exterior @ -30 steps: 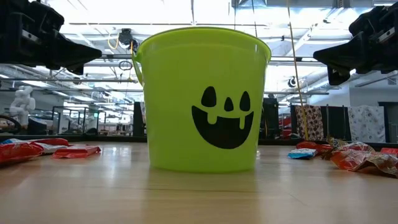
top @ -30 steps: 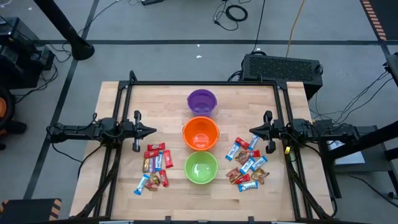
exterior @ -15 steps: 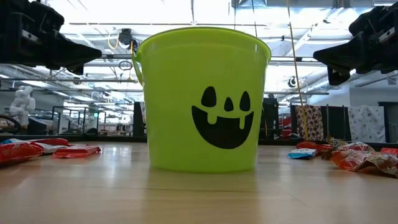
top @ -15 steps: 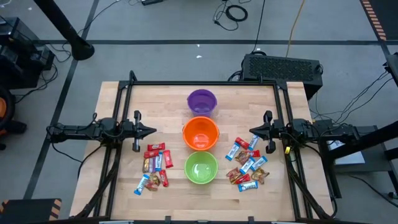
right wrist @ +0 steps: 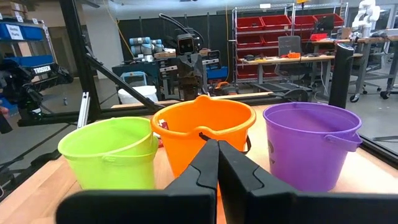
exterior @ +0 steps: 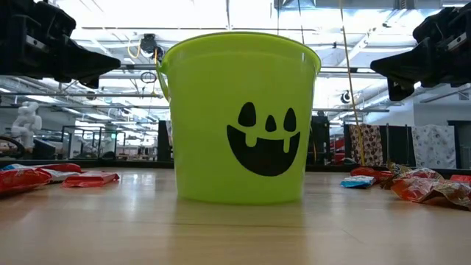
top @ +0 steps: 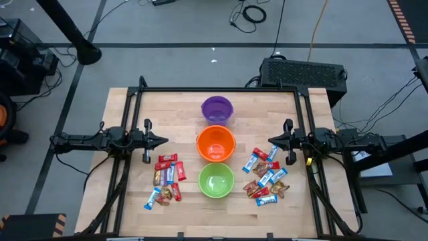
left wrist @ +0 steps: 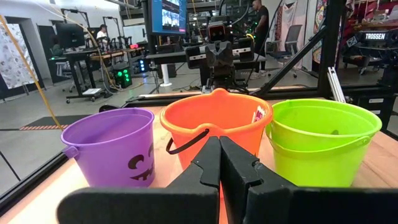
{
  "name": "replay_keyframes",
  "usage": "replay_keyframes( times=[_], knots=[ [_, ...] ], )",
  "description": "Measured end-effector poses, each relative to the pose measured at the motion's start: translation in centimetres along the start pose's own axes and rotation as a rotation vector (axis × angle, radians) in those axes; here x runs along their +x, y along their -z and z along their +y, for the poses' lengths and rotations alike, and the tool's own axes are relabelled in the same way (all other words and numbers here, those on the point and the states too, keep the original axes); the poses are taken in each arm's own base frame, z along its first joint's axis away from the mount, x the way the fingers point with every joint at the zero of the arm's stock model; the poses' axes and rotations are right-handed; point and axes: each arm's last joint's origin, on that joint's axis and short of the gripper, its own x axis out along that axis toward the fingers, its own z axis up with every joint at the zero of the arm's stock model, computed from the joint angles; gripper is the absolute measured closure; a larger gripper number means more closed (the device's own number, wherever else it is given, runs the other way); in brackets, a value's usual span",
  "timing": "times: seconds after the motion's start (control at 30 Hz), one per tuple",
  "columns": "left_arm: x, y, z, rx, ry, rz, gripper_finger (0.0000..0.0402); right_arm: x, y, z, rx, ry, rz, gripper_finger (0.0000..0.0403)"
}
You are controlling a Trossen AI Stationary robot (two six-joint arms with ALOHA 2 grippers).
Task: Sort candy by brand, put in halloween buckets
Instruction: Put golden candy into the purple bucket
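Purple bucket (top: 217, 108), orange bucket (top: 215, 143) and light green bucket (top: 216, 180) stand in a touching row down the middle of your wooden table (top: 127, 107), purple farthest back. You have one loose pile of candy (top: 166, 179) left of the green bucket and a second candy pile (top: 266, 177) on its right. Your left gripper (top: 162, 140) hangs beside the orange bucket with its fingers pressed together, holding nothing. Your right gripper (top: 271, 141) mirrors it on the other side, fingers likewise together. Something small may sit inside the orange bucket, but it is hard to make out.
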Motion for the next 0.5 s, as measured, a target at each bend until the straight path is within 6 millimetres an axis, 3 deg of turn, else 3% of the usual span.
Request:
replay_keyframes(
  times=[0.37, 0.5],
  knots=[
    [0.0, 0.0, 0.0, 0.0, 0.0, 0.0, 0.04, 0.0, -0.2, 0.0, 0.011, -0.012, -0.014, 0.0403],
    [0.0, 0.0, 0.0, 0.0, 0.0, 0.0, 0.04, -0.3, -3.0, 0.4, -0.009, -0.042, -0.082, 0.0403]
  ],
)
